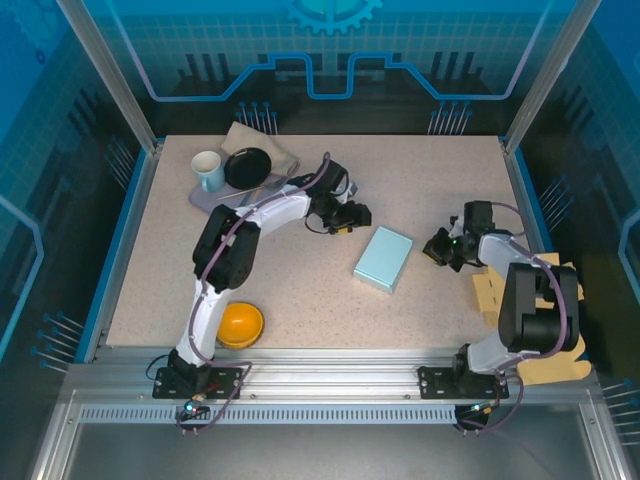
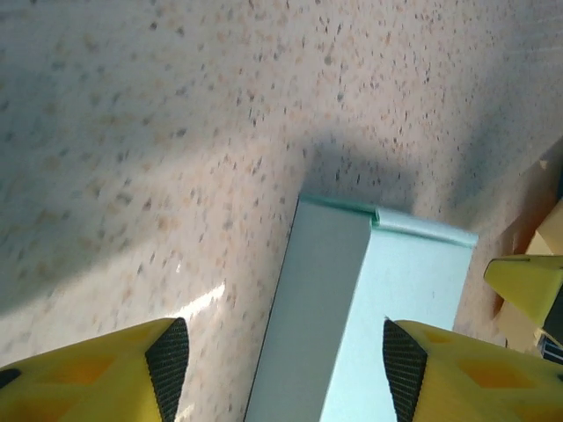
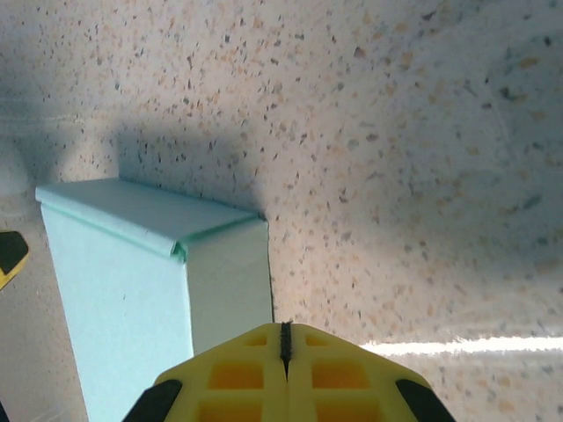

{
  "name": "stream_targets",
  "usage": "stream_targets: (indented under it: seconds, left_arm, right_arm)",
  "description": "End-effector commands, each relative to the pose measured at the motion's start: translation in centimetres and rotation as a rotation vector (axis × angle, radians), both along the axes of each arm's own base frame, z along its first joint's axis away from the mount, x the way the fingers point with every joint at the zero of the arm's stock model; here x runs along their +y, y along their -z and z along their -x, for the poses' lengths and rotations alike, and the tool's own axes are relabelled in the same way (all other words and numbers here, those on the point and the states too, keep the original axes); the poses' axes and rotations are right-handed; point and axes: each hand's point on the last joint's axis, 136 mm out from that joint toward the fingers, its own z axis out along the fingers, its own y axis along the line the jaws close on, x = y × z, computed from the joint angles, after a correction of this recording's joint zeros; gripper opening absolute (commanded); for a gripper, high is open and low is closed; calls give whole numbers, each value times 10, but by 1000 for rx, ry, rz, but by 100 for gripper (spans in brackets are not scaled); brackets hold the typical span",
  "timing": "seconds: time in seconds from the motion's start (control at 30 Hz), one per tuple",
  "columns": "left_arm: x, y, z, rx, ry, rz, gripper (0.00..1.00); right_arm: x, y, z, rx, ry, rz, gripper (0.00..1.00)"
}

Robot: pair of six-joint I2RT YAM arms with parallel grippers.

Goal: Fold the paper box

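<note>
You've got 1 paper box (image 1: 383, 258) mid bench (image 1: 420, 180), 1 orange bowl (image 1: 241, 324) by the near edge. Left end effector (image 1: 349, 216) spread wide, right end effector (image 1: 439, 248) closed, both w/ nothing gripped.

Speckled beige table (image 1: 420, 190), blue patterned walls (image 1: 400, 50), aluminium frame posts (image 1: 105, 70)

Robotics lab test cell. A speckled table (image 1: 420, 180) is enclosed by aluminium profile posts (image 1: 110, 72) and blue printed panels (image 1: 420, 50) bearing a gear graphic (image 1: 332, 12); a slotted aluminium rail (image 1: 340, 378) is fixed along the table's near edge.
</note>
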Motion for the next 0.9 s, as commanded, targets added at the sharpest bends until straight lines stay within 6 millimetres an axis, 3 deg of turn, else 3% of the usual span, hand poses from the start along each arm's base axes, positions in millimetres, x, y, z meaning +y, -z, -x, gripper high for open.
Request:
stream_targets:
  seconds: [0.0, 0.1, 0.27, 0.5, 0.7, 0.87]
  left_arm:
    - [-1, -17, 19, -21, 3, 42, 64]
    - [6, -4, 40, 10, -1, 36, 64]
    - [-1, 9, 71, 44, 23, 41, 64]
    - [-16, 13, 88, 54, 42, 35, 64]
    - [-25, 19, 105, 76, 41, 28, 64]
    - [-36, 27, 128, 123, 27, 39, 63]
  right_arm:
    - [13, 5, 29, 65, -57, -10, 0]
    - [32, 9, 44, 79, -101, -12, 0]
    - [60, 22, 65, 104, -150, -27, 0]
    - [83, 36, 84, 133, -180, -46, 0]
    - [97, 31, 81, 107, -171, -138, 0]
    - [118, 14, 66, 41, -106, -328, 0]
